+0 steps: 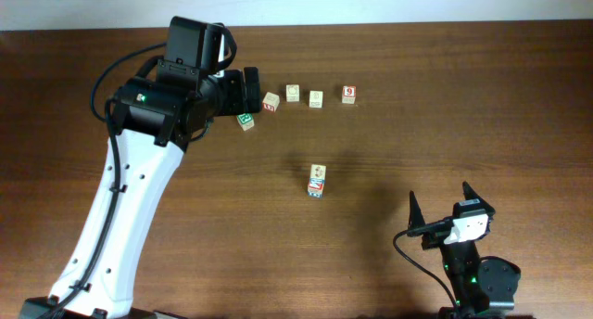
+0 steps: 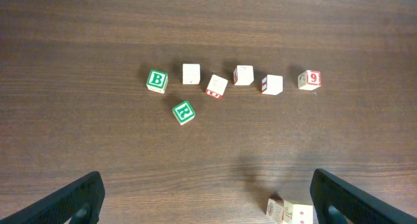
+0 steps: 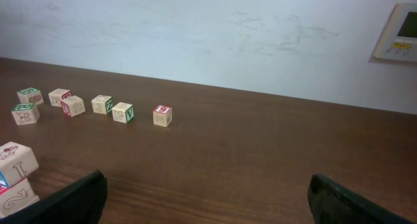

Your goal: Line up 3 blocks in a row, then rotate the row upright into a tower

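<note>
Left hand point(image 2: 207, 178) hangs wide open and empty over the worktop point(image 2: 78, 42), right hand point(image 1: 439, 194) the same, parked well apart. The three red-and-blue blocks point(image 2: 243, 74) sit in the row between the plain cube point(image 2: 191, 73) and the 9 cube point(image 2: 309, 79). Look light, hard wood, probably a bit slick; I'd pinch two opposite flat sides, mid-height, and mind the close neighbours.

The dark wooden table point(image 1: 463, 96) carries a loose row: green B cube point(image 2: 156, 81), pale cube point(image 2: 191, 73), three red-and-blue-edged blocks point(image 2: 243, 75), red 9 cube point(image 2: 309, 79). A green R cube point(image 2: 184, 112) lies nearby; two touching cubes point(image 1: 318, 174) sit well apart.
</note>
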